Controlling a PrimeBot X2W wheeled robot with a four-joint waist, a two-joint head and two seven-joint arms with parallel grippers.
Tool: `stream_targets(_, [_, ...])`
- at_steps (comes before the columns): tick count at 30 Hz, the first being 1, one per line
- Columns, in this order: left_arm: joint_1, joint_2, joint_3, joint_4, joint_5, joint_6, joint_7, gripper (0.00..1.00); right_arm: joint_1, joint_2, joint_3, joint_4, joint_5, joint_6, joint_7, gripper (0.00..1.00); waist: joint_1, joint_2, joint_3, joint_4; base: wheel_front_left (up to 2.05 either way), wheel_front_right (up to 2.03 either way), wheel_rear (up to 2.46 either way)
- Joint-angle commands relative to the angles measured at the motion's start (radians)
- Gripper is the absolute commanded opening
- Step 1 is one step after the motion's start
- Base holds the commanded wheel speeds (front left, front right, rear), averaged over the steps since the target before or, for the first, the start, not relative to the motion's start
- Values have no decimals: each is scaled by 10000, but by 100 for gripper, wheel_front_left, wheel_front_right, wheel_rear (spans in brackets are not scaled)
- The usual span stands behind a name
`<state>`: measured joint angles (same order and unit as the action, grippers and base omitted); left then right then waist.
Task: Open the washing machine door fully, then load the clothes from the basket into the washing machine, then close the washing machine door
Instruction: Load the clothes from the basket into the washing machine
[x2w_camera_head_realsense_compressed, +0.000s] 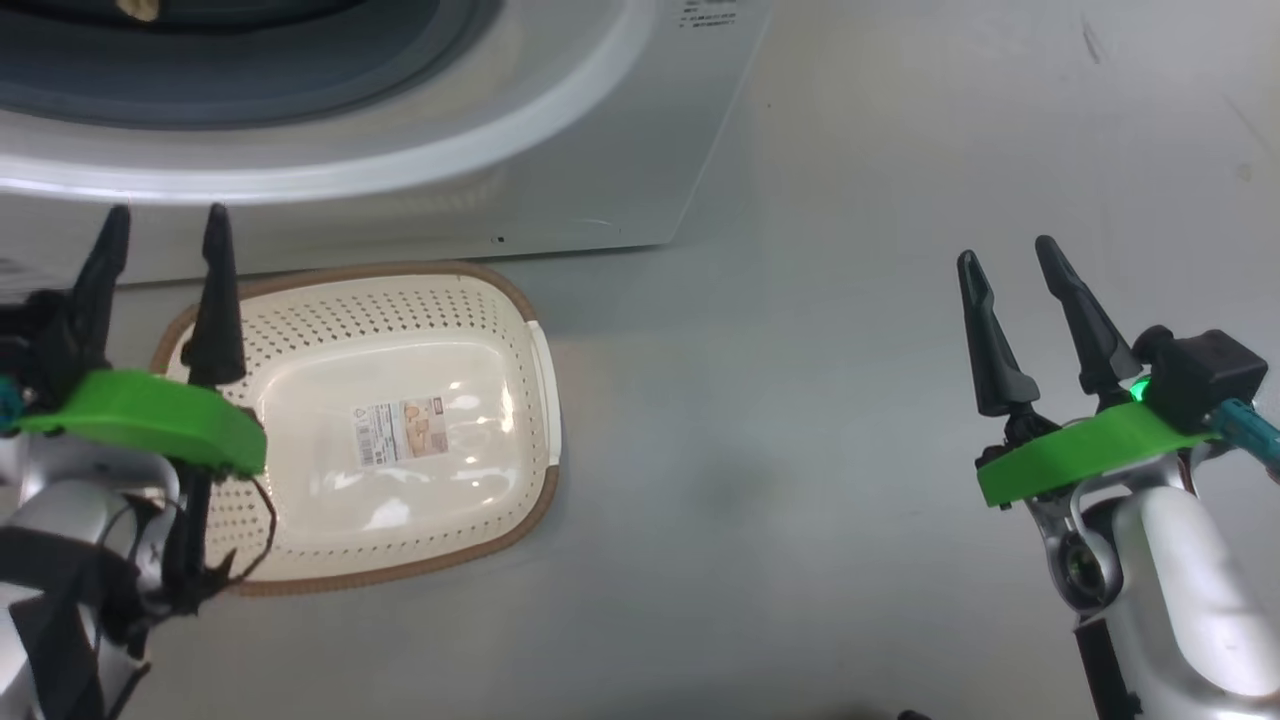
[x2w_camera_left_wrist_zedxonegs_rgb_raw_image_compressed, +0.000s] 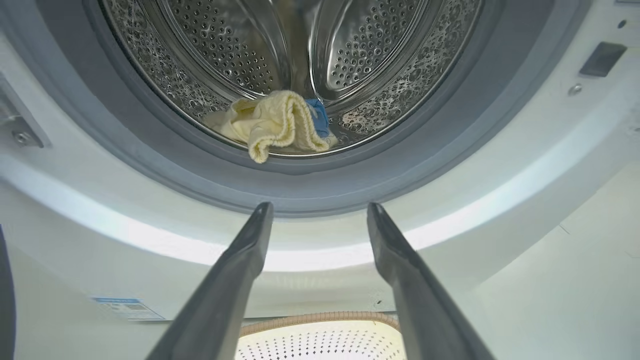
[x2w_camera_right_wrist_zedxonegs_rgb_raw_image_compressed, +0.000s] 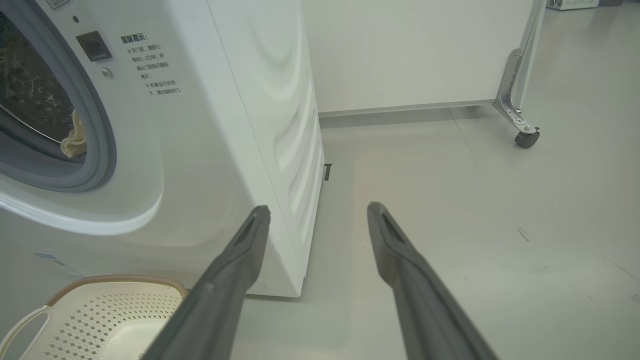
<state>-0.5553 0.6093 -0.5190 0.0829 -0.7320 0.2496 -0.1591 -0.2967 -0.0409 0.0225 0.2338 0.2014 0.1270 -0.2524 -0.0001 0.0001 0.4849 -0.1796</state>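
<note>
Standing on the grey floor (x2w_camera_head_realsense_compressed: 800, 450) just in front of the washing machine (x2w_camera_head_realsense_compressed: 560, 150), the basket (x2w_camera_head_realsense_compressed: 400, 305) has its far brown rim close beside the foot of the machine's white front, and only the label shows on its glossy bottom. The clothes (x2w_camera_left_wrist_zedxonegs_rgb_raw_image_compressed: 272, 125) lie inside the steel drum (x2w_camera_left_wrist_zedxonegs_rgb_raw_image_compressed: 220, 45), bunched at its front lip: a pale yellow heap with a bit of blue trim on its right side and one fold hanging over the drum's edge toward the grey gasket (x2w_camera_left_wrist_zedxonegs_rgb_raw_image_compressed: 300, 185). The drum's mouth is uncovered. A small blue sticker (x2w_camera_left_wrist_zedxonegs_rgb_raw_image_compressed: 127, 307) sits low on the machine's front, left of the basket in the left wrist view. The left gripper (x2w_camera_head_realsense_compressed: 167, 215) hangs above the basket's left end, its two dark fingers spread apart with nothing between them, pointing at the machine's front. The right gripper (x2w_camera_head_realsense_compressed: 1005, 248) is well apart from the basket, over bare floor past the machine's front right corner, fingers likewise spread and empty.
</note>
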Motion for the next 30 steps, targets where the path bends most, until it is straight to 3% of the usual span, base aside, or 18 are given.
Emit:
stream_targets(1, [54,328,407,-350,96,1689,-140,100,171,-93,95,-240,-103,37,-93,100,1,-1,-260,202,0,0,0])
stream_targets(9, [1719,-226,100,-680,255,2272,-712,100,648,-93,-96,-86,-514,37,33,100,1,-1,-1252,658,0,0,0])
stream_targets(30, [4166,-1288,450,-582,1214,2025,-1024,100,2549,-93,-385,-1007,-823,37,1068,100,1,-1,-3720,1085,0,0,0])
